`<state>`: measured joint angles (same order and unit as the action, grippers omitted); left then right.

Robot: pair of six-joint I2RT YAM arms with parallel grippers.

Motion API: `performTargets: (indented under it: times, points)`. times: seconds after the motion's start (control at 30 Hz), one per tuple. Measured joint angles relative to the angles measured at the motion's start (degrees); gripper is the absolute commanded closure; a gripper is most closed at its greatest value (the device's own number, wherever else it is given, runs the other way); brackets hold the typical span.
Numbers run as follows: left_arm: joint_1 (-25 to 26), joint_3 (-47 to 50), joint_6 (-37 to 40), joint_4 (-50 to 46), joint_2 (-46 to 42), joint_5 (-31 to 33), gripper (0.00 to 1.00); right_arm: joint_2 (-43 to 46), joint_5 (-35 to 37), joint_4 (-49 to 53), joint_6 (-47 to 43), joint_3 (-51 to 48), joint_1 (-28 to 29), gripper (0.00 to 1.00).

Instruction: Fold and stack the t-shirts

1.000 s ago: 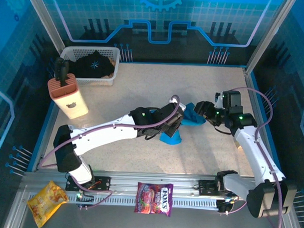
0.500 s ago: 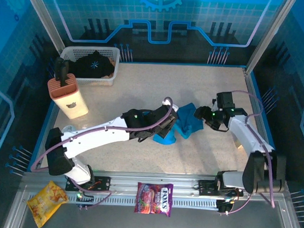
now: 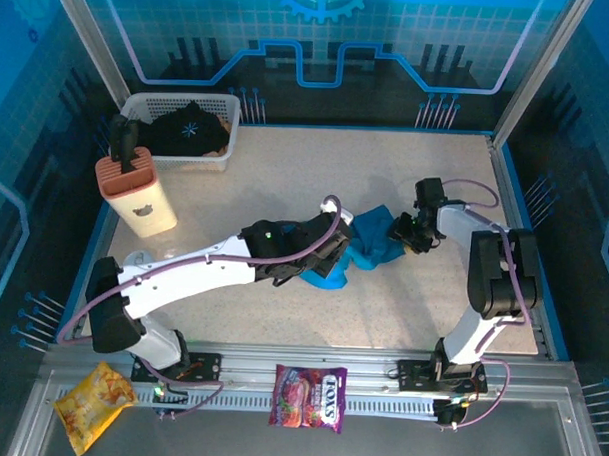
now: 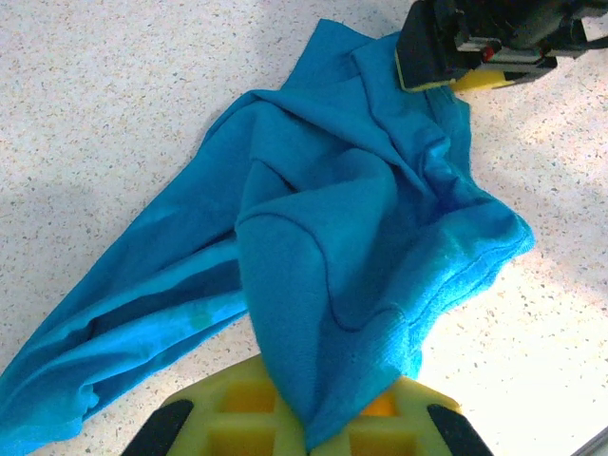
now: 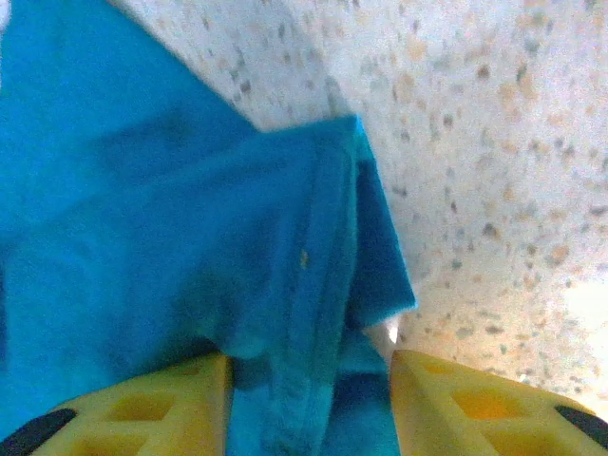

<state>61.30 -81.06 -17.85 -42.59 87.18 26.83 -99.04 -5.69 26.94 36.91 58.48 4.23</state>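
Spanning the workspace, the speckled table (image 3: 286, 177) carries both arms. The left arm (image 3: 203, 269) stretches diagonally from its near-left base to the middle of the table, and the right arm (image 3: 498, 275) folds in from the right edge.

A white basket (image 3: 154, 103) sits in the far-left corner, holding the black t-shirt (image 3: 188, 129) with its pale starburst print showing. The teal t-shirt (image 3: 369, 245) lies crumpled near the table's centre, between the two grippers.

A cream holder (image 3: 140, 197) with a peach top stands just in front of the basket. On the near rail lie a Fox's candy bag (image 3: 307, 396) and a yellow snack bag (image 3: 93, 401).

The left gripper (image 4: 304, 418) is clamped on a fold of the teal t-shirt. The right gripper (image 5: 309, 399) has its yellow fingers apart, straddling the shirt's hemmed edge on the right side.
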Motion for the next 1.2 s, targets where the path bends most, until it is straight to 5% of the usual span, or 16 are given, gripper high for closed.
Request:
performTargets:
  times: [0.37,0.43,0.6,0.73,0.97,1.2]
  points:
    - [0.0,0.5,0.0,0.0,-0.8,0.8,1.00,-1.7,2.5,0.0,-1.2,3.5,0.1,0.53]
    - [0.0,0.5,0.0,0.0,-0.8,0.8,1.00,-2.5,2.4,0.0,-1.1,3.5,0.4,0.59]
    - [0.0,0.5,0.0,0.0,-0.8,0.9,1.00,-4.3,2.1,-0.5,-0.6,3.8,0.8,1.00]
    - [0.0,0.5,0.0,-0.1,-1.6,0.9,1.00,-5.3,2.1,0.9,-1.4,7.4,1.0,1.00]
    - [0.0,0.0,0.0,-2.9,-7.1,0.7,1.00,-11.8,0.7,7.1,-8.3,36.7,1.0,1.00]
    - [-0.1,-1.7,-1.3,-4.4,-11.5,-3.9,1.00,-24.3,-8.5,9.9,-16.0,67.5,1.4,1.00]
